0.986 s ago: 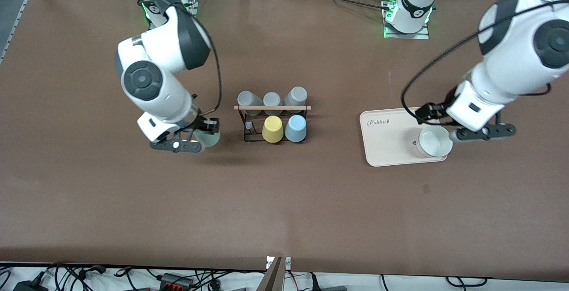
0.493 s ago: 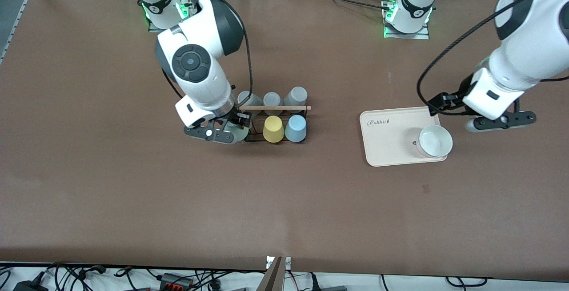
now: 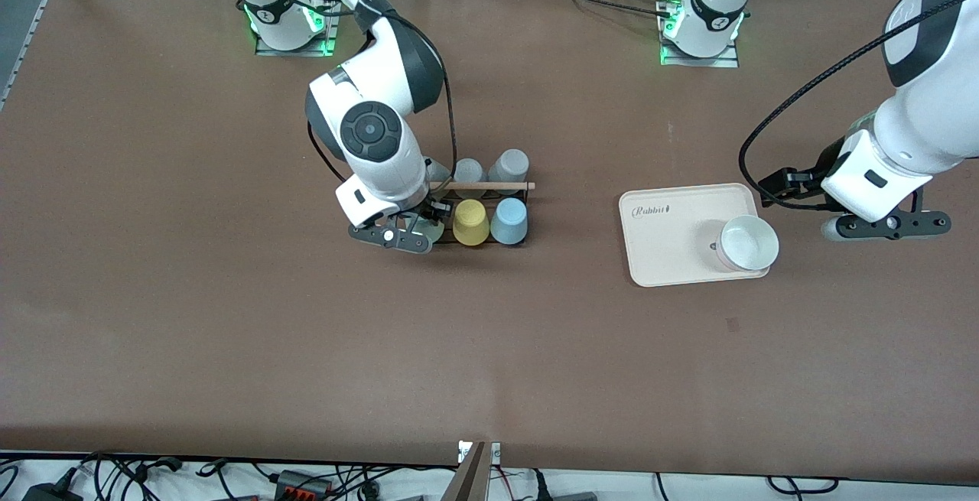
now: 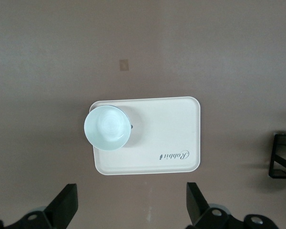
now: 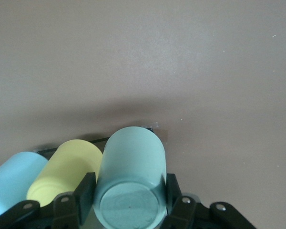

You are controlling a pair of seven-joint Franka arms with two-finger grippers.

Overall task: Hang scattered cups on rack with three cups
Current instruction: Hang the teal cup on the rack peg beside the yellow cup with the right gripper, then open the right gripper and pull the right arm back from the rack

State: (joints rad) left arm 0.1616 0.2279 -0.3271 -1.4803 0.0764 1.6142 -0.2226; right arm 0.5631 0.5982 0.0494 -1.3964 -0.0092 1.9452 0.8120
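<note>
The right gripper (image 3: 417, 232), clamped on the mint-green cup (image 5: 129, 183), holds it at the rack (image 3: 514, 195) beside the yellow cup (image 3: 469, 222), while the left gripper (image 3: 887, 226) waits with fingers apart past the tray (image 3: 673, 256) edge.

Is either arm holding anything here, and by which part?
The right gripper holds the mint-green cup by its sides near the base. The left gripper holds nothing.

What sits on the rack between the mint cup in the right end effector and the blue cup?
The yellow cup, touching-close beside the mint cup and the blue cup; right wrist view.
</note>
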